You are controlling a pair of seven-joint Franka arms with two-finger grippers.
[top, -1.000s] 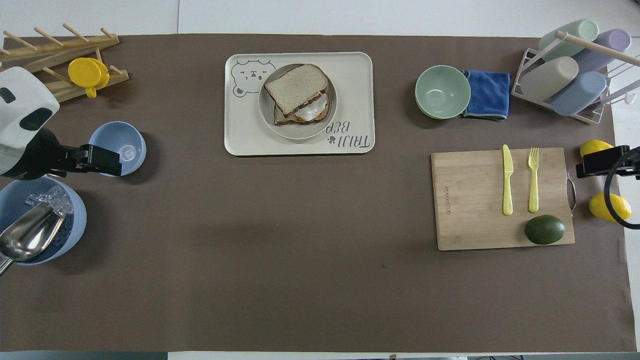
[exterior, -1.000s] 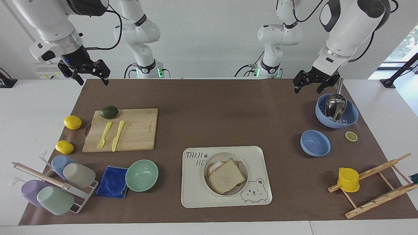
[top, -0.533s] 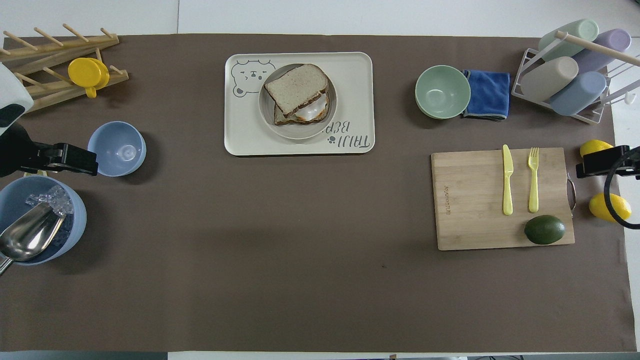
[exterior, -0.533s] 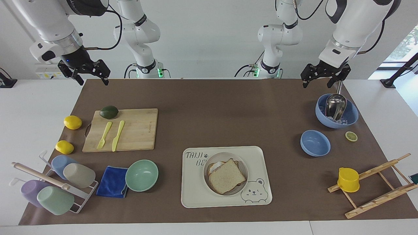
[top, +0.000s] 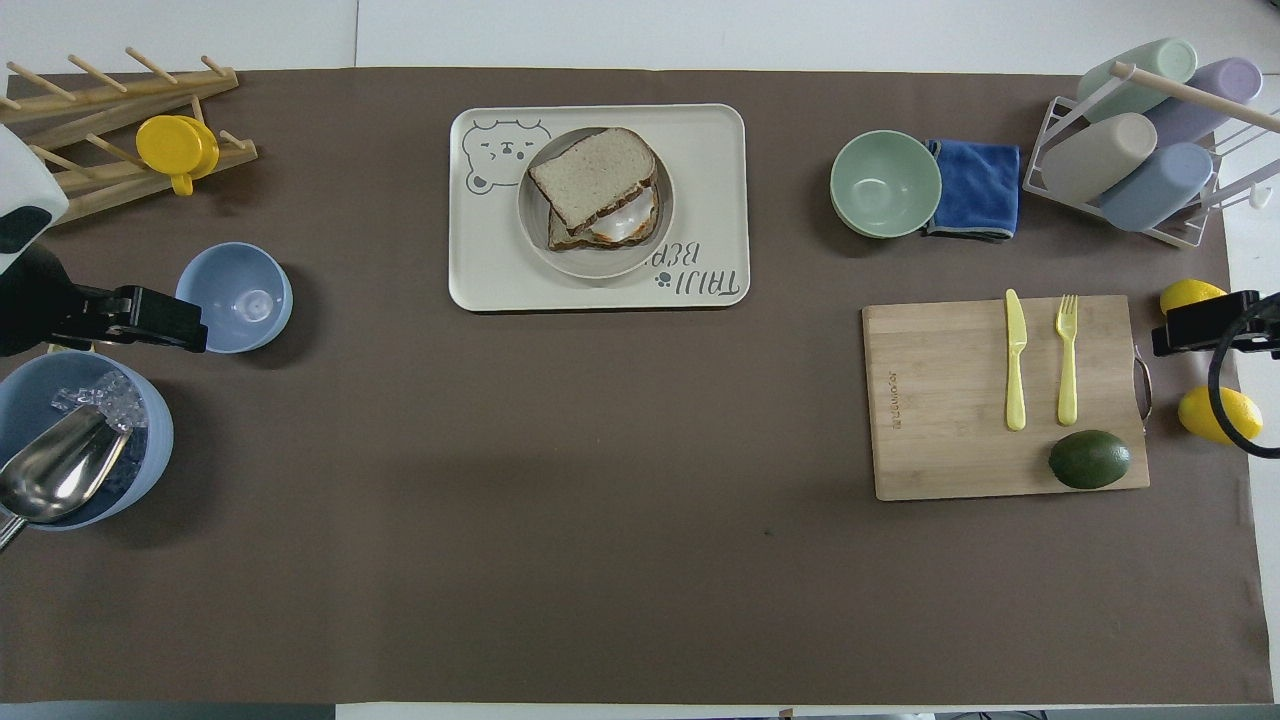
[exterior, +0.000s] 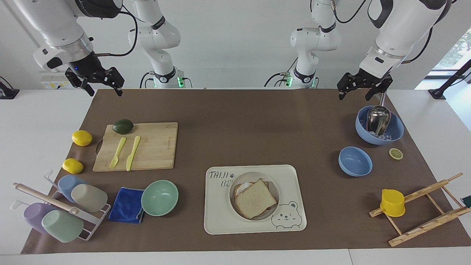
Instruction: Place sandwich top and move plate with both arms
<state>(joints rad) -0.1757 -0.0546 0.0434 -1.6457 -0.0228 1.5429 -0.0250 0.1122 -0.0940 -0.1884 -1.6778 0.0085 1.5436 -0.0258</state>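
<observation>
The sandwich top (exterior: 255, 198) (top: 592, 176) lies askew on a bread slice with a fried egg (top: 622, 220). Both rest on the round beige plate (exterior: 253, 174) (top: 600, 268), which stands on the cream bear tray (exterior: 220, 217) (top: 480, 270). My left gripper (exterior: 353, 96) (top: 170, 320) hangs open and empty in the air by the large blue bowl of ice. Toward the right arm's end, my right gripper (exterior: 105, 92) (top: 1195, 322) is raised over the mat's corner near the lemons, open and empty. Neither gripper is near the plate.
A blue bowl with ice and a metal scoop (exterior: 379, 127), a small blue bowl (exterior: 355, 161), a lemon slice (exterior: 396, 153) and a wooden rack with a yellow cup (exterior: 392, 202) sit toward the left arm's end. A cutting board (exterior: 154, 147), mint bowl (exterior: 159, 197), blue cloth (exterior: 127, 204) and cup rack (exterior: 62, 209) sit toward the right arm's end.
The left gripper has risen a little and drawn back toward its own end of the table. The right arm, the sandwich and the plate have not moved.
</observation>
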